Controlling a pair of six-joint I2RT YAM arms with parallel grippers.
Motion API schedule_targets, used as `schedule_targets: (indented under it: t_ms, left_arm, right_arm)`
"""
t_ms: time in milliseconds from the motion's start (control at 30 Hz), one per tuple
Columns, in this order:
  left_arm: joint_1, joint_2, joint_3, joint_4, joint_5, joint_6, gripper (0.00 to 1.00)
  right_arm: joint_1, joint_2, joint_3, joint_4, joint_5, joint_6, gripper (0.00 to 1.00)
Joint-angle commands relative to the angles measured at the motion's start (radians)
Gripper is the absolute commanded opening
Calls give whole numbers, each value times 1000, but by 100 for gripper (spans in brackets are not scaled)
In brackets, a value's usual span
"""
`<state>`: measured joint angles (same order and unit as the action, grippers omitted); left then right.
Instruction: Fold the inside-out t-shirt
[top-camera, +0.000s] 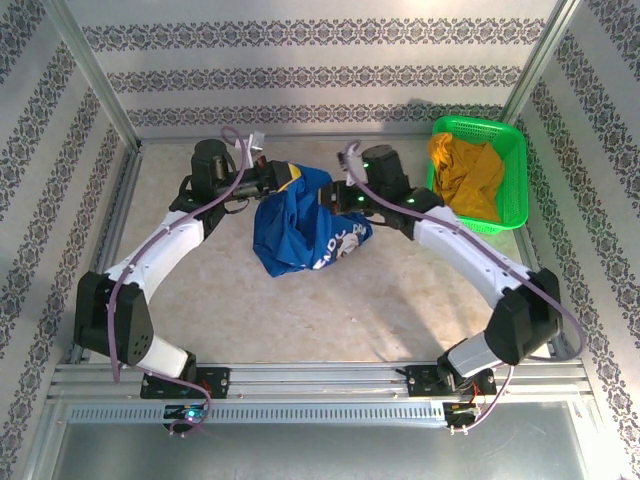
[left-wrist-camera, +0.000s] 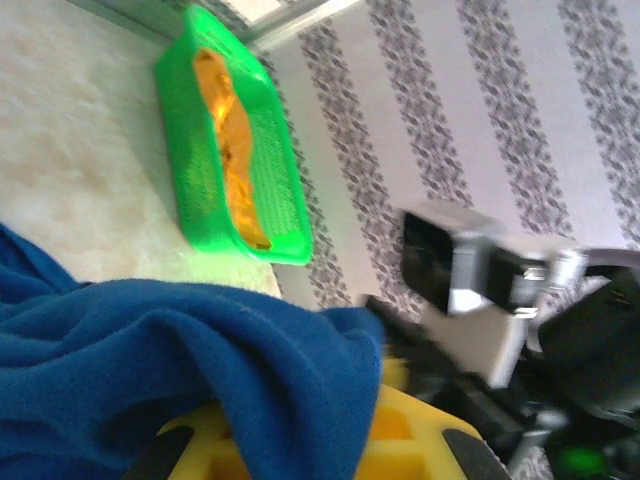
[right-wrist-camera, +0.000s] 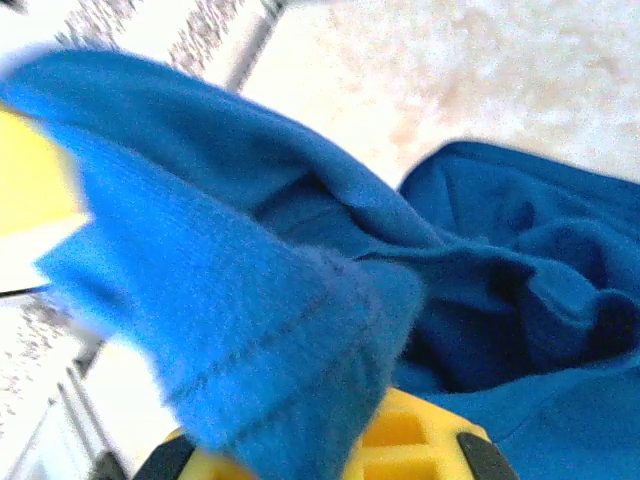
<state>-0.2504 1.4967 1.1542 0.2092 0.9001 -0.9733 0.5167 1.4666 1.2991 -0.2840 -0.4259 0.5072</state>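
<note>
The royal-blue inside-out t-shirt (top-camera: 298, 228) hangs bunched between my two grippers above the middle of the table, its whitish print showing low on the right. My left gripper (top-camera: 274, 184) is shut on its upper left edge, and blue cloth (left-wrist-camera: 200, 370) drapes over the yellow jaws (left-wrist-camera: 310, 445) in the left wrist view. My right gripper (top-camera: 341, 196) is shut on the upper right edge; a hemmed fold (right-wrist-camera: 260, 330) covers its jaws (right-wrist-camera: 330, 445). Both sets of fingertips are hidden by cloth.
A green basket (top-camera: 478, 124) stands at the back right with a mustard-yellow garment (top-camera: 466, 176) in it; the same basket (left-wrist-camera: 200, 190) appears in the left wrist view. The beige table (top-camera: 330, 310) lies bare in front of the shirt. Patterned walls close in three sides.
</note>
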Motion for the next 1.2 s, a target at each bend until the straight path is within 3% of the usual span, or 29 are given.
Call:
schedule_targets:
  t_ms: [0,100,233,433,533,633,800,933,1167]
  left_arm:
    - [38,15,67,-8,-64,20,2]
    - [43,14,106,-88,-126,80,19]
    - [13,-63,89,-151,-197,120,33]
    - [-170,-256,-30,-339,-463,262,55]
    - [-271,-274,-79,-391,-616,293,58]
    - [-314,-226,-73,-423,-690,349,61]
    - [-313,-88,-12,-424,-681,440,65]
    - [-313,36,71,-436,-603,536,68]
    - [-306,147,64,-377,-521,602,75]
  right_arm:
    - [-57,-158,35,50,-118,100,0]
    - [-91,-210,53,52,-152,137,0]
    - [-134,-205,69,91,-215,187,0]
    - [-148,-172,97,110,-265,212,0]
    - [-149,-173,86,104,-275,223,0]
    - [-148,-192,45,106,-280,225,0]
    - [-146,-209,-15,136,-274,244,0]
    - [-133,-210,-29,150,-255,247,0]
    - [-108,-218,-54,210,-229,283,0]
